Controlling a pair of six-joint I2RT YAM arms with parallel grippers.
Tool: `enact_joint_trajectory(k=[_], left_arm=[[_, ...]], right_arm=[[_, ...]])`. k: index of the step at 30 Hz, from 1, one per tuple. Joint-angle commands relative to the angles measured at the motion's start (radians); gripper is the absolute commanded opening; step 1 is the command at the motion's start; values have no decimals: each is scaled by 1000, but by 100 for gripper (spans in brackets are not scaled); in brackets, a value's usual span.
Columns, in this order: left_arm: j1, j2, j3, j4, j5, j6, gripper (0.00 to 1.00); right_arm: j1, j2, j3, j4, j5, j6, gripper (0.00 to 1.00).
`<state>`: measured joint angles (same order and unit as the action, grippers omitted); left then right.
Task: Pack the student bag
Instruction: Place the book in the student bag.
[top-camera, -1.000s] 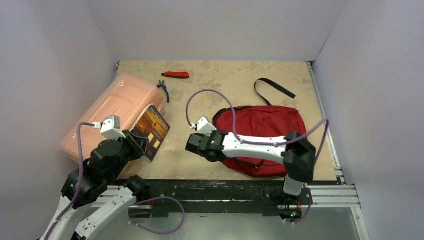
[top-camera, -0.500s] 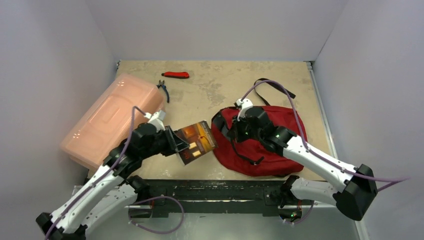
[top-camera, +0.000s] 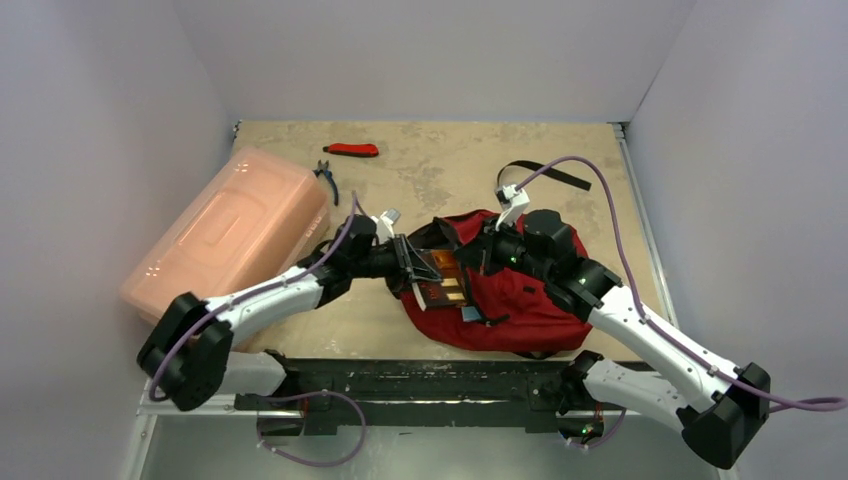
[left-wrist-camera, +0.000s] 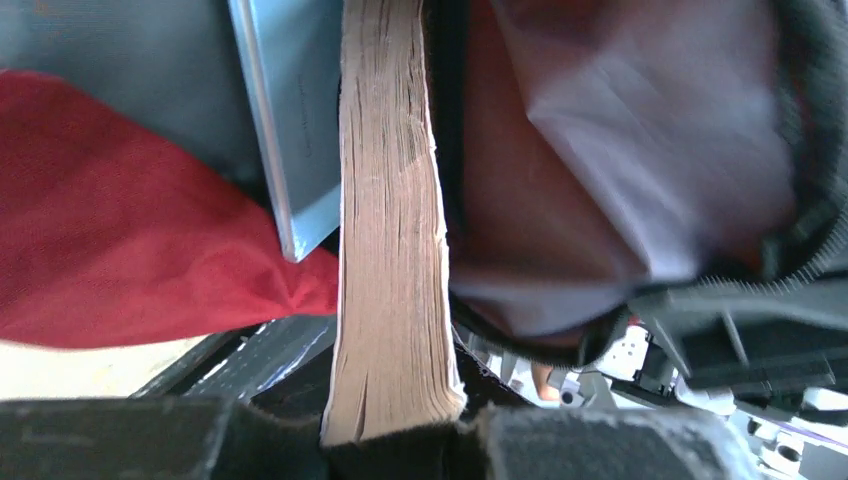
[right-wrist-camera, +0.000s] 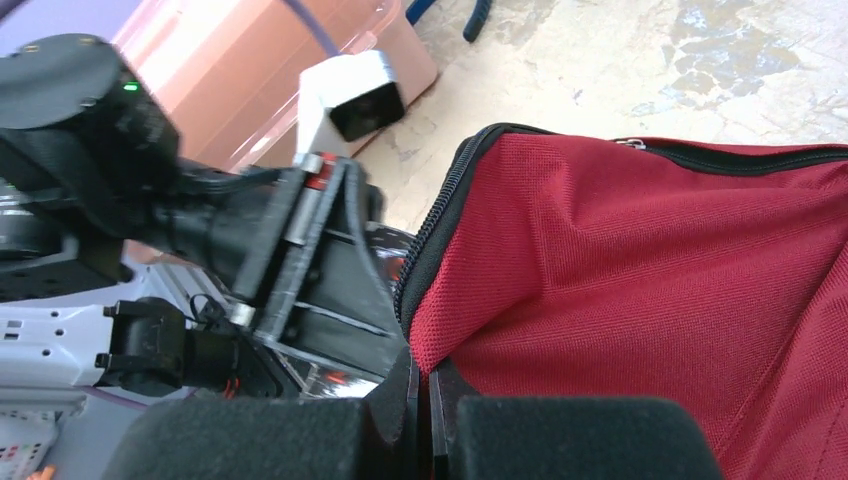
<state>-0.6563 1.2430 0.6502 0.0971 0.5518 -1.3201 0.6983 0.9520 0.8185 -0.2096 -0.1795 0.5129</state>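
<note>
The red student bag (top-camera: 530, 300) lies right of centre on the table, its main zip open at the left side. My left gripper (top-camera: 412, 266) is shut on a paperback book (top-camera: 443, 280) with an orange-brown cover, held partway into the bag's mouth. In the left wrist view the book's page edge (left-wrist-camera: 390, 220) runs up between my fingers, a light blue book (left-wrist-camera: 295, 110) beside it inside the bag. My right gripper (top-camera: 487, 255) is shut on the bag's red fabric edge (right-wrist-camera: 470, 320) by the black zipper (right-wrist-camera: 440, 220) and holds the opening up.
A pink translucent box (top-camera: 225, 235) lies at the left. Blue-handled pliers (top-camera: 328, 180) and a red-handled tool (top-camera: 352, 150) lie at the back. The bag's black strap (top-camera: 550, 172) trails toward the back right. The black frame rail (top-camera: 430, 375) runs along the near edge.
My left arm has carried the book rightward from beside the pink box into the bag's mouth. My right arm swung to the bag, gripped its edge and lifted the opening.
</note>
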Motion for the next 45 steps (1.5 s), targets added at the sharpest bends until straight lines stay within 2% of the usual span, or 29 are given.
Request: enact_joint_trajectory(k=[1, 5, 9, 13, 19, 21, 25, 28, 34, 36, 41, 43, 45], left_arm=[[-78, 170, 145, 253, 86, -50, 0], [-136, 403, 294, 293, 102, -53, 0], [-156, 594, 362, 448, 52, -109, 0], [-165, 722, 457, 425, 51, -102, 2], [-163, 684, 453, 305, 3, -13, 36], [-162, 650, 451, 234, -2, 37, 55], [-151, 542, 404, 96, -42, 161, 83], [-139, 424, 329, 25, -116, 263, 91], [-136, 239, 293, -336, -329, 457, 93], [-136, 185, 281, -443, -424, 474, 90], [-137, 178, 363, -759, -644, 333, 86], [-139, 188, 374, -793, -642, 248, 85], [-144, 195, 365, -755, -620, 183, 84]], right_arm=[[-3, -26, 60, 108, -60, 24, 0], [-7, -32, 66, 106, -60, 12, 0], [-9, -42, 64, 92, -57, 3, 0], [-11, -62, 56, 76, -41, -9, 0], [-14, -101, 43, 37, 2, -28, 0], [-14, -109, 38, 25, 17, -36, 0], [-14, -114, 45, -20, 57, -59, 0], [-14, -123, 48, -54, 83, -77, 0], [-15, -120, 61, -100, 121, -105, 0], [-15, -116, 66, -106, 123, -109, 0], [-16, -102, 69, -96, 113, -108, 0], [-15, -92, 70, -88, 108, -106, 0], [-16, -82, 71, -84, 104, -108, 0]])
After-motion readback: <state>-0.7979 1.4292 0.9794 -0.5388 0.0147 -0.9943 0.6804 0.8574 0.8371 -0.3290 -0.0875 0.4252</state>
